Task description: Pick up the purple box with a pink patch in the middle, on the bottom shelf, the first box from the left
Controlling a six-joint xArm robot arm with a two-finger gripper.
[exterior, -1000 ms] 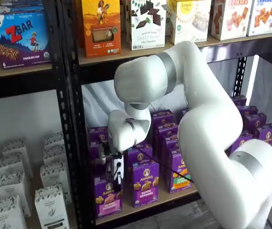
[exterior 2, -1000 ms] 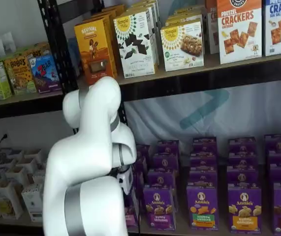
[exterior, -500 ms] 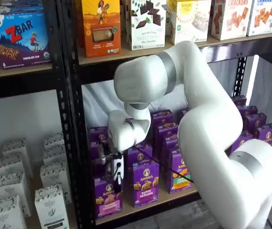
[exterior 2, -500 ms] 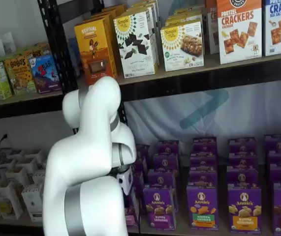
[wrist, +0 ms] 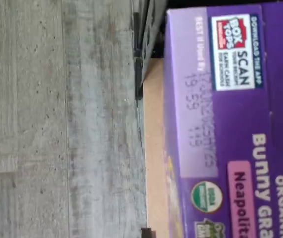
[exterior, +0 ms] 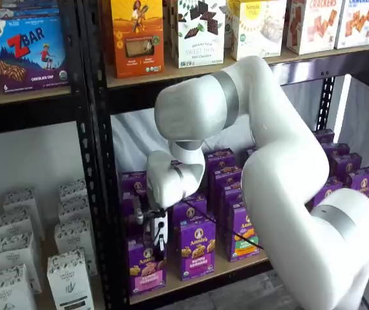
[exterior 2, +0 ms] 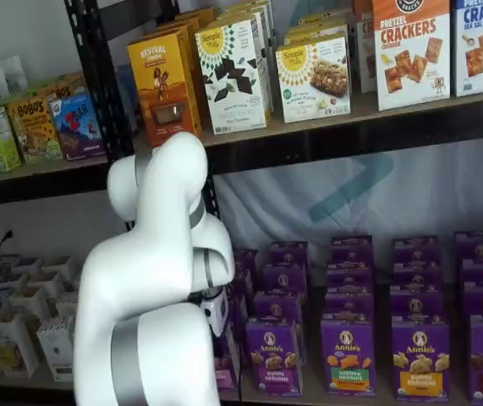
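The purple box (exterior: 147,270) with a pink band stands upright at the left end of the bottom shelf (exterior: 231,266), next to the black upright. The wrist view shows its top and pink label (wrist: 230,148) very close, with the tan board's edge (wrist: 153,148) beside it. My gripper (exterior: 156,241) hangs right at the box's top front, and its white body leaves the logo showing. I cannot make out a gap or a grip between the black fingers. In a shelf view the arm hides most of the box (exterior 2: 224,369), and only the gripper's white body (exterior 2: 216,309) shows.
Rows of other purple Annie's cartons (exterior: 197,248) fill the shelf to the right and behind. A black perforated upright (exterior: 106,194) stands just left of the box. White cartons (exterior: 16,258) fill the neighbouring bay. Grey floor (wrist: 57,124) lies below the shelf edge.
Almost nothing: the gripper has shifted very slightly at the box's top. The purple box stands in the same place.
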